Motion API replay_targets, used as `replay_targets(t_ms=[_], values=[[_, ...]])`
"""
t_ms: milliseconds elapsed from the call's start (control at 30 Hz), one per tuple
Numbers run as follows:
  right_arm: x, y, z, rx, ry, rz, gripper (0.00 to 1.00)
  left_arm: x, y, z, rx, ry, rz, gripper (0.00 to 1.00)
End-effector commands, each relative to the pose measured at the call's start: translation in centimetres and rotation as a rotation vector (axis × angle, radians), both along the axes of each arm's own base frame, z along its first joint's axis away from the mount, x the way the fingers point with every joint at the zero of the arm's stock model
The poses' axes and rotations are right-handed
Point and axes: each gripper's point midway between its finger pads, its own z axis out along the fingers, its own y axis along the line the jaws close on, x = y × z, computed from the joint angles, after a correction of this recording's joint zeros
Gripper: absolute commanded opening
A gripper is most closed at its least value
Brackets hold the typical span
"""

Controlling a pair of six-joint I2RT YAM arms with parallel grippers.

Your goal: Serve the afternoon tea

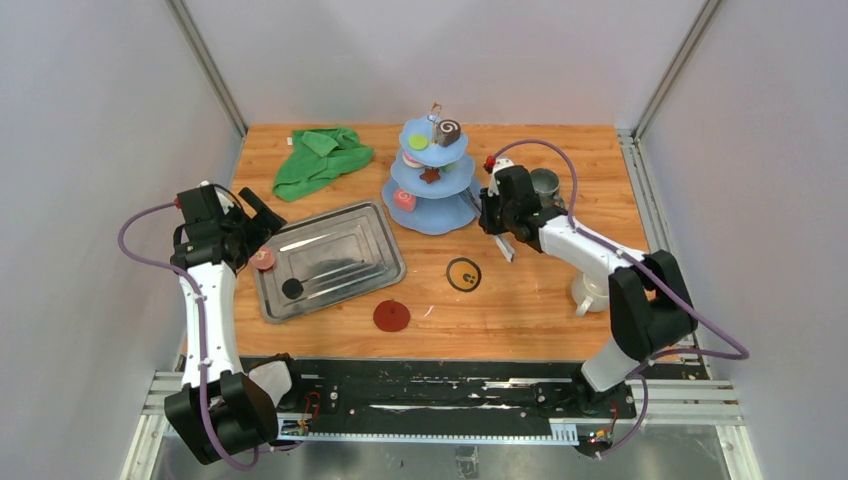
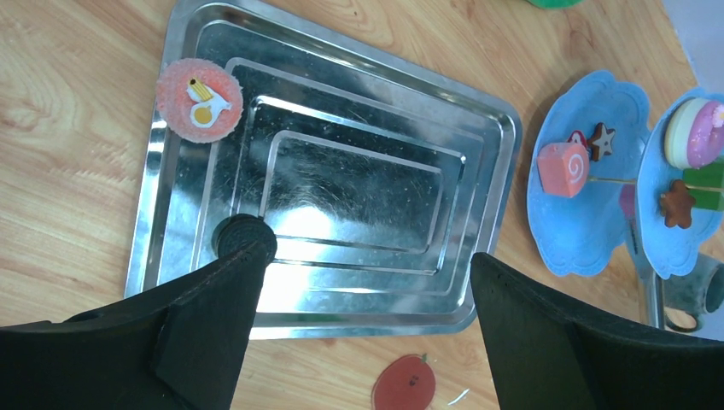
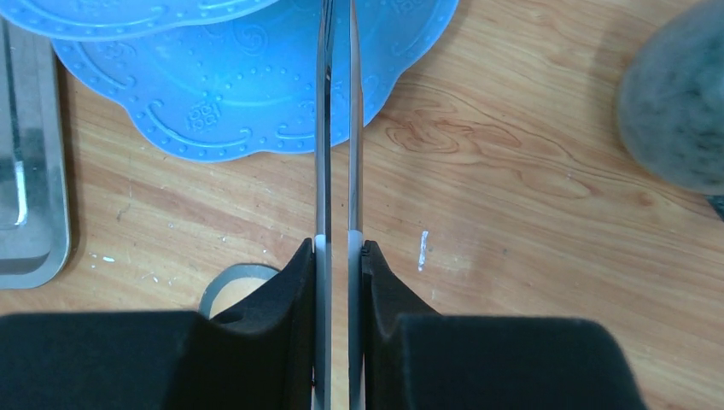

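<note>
A blue three-tier stand [image 1: 447, 213] carries a brown swirl roll [image 1: 448, 131], a green disc [image 1: 416, 141], a brown star [image 1: 430, 176] and a pink roll [image 1: 404, 200]. On the steel tray [image 1: 345, 228] lie a pink disc [image 1: 264, 259] and a black disc [image 1: 292, 288]. My left gripper [image 2: 367, 256] hangs open over the tray's back left corner. My right gripper [image 3: 337, 248] is shut on metal tongs [image 3: 324, 128]. Their blades reach over the stand's bottom plate [image 3: 213, 94] with nothing between them. The grey-green mug [image 1: 545, 183] stands behind the right wrist.
A white mug [image 1: 590, 290] sits partly hidden behind the right arm. A red apple-shaped coaster [image 1: 391, 315] and a black ring coaster [image 1: 462, 274] lie on the wood in front. A green cloth [image 1: 320, 158] is bunched at the back left.
</note>
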Motion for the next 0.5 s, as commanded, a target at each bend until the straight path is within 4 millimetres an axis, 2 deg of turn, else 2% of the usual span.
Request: replay_targets(t_ms=[0, 67, 100, 200, 300, 467], values=[[2.3, 0.7, 0.5, 0.032, -0.027, 0.005, 0.01, 0.3, -0.3, 0.6, 0.01, -0.028, -0.025, 0.94], [2.4, 0.9, 0.2, 0.032, -0.016, 0.004, 0.01, 0.3, -0.3, 0.6, 0.011, -0.028, -0.025, 0.94], [2.4, 0.9, 0.1, 0.033, -0.01, 0.003, 0.05, 0.3, -0.3, 0.6, 0.01, -0.027, -0.024, 0.94], [2.1, 0.9, 0.1, 0.039, -0.006, 0.003, 0.25, 0.3, -0.2, 0.6, 0.01, -0.026, -0.023, 0.94], [1.8, 0.6, 0.3, 0.037, -0.008, -0.001, 0.38, 0.3, -0.2, 0.6, 0.01, -0.024, -0.023, 0.94], [1.1, 0.4, 1.0, 0.047, -0.015, 0.004, 0.4, 0.4, -0.2, 0.7, 0.009, -0.028, -0.022, 0.94]])
